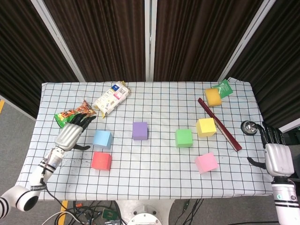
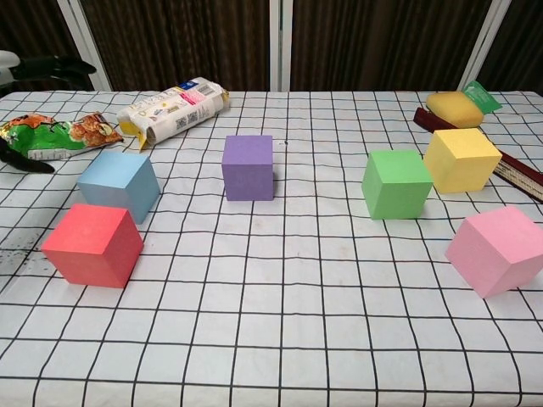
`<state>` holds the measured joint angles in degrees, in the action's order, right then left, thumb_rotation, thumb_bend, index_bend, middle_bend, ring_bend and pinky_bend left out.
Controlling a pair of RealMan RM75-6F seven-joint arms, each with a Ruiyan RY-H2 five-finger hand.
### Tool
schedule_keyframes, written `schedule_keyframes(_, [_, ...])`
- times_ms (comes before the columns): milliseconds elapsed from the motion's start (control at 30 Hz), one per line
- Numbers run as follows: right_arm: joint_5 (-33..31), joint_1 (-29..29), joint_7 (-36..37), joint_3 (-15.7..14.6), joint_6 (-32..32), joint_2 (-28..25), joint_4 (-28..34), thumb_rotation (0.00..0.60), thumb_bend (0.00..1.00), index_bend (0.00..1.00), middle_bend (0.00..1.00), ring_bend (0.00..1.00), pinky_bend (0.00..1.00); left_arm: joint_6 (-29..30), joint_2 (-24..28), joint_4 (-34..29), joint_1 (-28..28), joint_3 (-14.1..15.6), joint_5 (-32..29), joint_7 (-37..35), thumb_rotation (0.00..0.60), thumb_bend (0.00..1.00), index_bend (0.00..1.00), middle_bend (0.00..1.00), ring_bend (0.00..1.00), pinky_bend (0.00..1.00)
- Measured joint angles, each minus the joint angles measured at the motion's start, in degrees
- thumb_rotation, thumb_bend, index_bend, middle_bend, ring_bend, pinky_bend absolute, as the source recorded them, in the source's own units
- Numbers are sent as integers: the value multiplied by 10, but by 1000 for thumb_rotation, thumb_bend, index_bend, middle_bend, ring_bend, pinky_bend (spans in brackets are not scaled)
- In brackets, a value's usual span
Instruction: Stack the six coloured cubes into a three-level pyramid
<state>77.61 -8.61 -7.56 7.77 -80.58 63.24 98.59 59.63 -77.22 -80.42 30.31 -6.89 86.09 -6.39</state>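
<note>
All six cubes sit loose on the checked tablecloth (image 1: 154,164), nothing stacked. Left hand (image 1: 71,132) hovers empty, fingers spread, just left of the blue cube (image 1: 102,138), with the red cube (image 1: 101,161) nearer. Right hand (image 1: 276,157) hangs spread off the table's right edge, near the pink cube (image 1: 206,162). Dark curtains behind. Chest view catches only left fingertips (image 2: 51,64).

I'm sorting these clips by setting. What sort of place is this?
Most likely a robot lab or test bench, not a home: a table under a grid-printed cloth, dark panel screens behind it, loose cables on the floor below, and foam cubes such as the purple cube laid out as props.
</note>
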Motion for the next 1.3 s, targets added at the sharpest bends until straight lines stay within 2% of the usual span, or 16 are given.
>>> schedule_keyframes(267, [-7,-4,28,1,15,0,-7,600,0,0,0,0,0,-35,-23,19,28,6,-11,-10,600,0,36,165,0,38])
schedule_keyframes(767, [-6,-6,27,-2,21,-3,-8,600,0,0,0,0,0,-79,-73,74,64,15,-33,-11,600,0,36,185,0,38])
schedule_keyframes(1000, [-4,-10,23,-4,24,-1,-8,600,0,0,0,0,0,-77,-94,106,66,19,-40,-10,600,0,48,271,0,38])
schedule_keyframes(1300, [-10,-12,19,-5,30,3,-13,600,0,0,0,0,0,-72,-108,126,77,14,-38,-38,600,8,123,426,24,49])
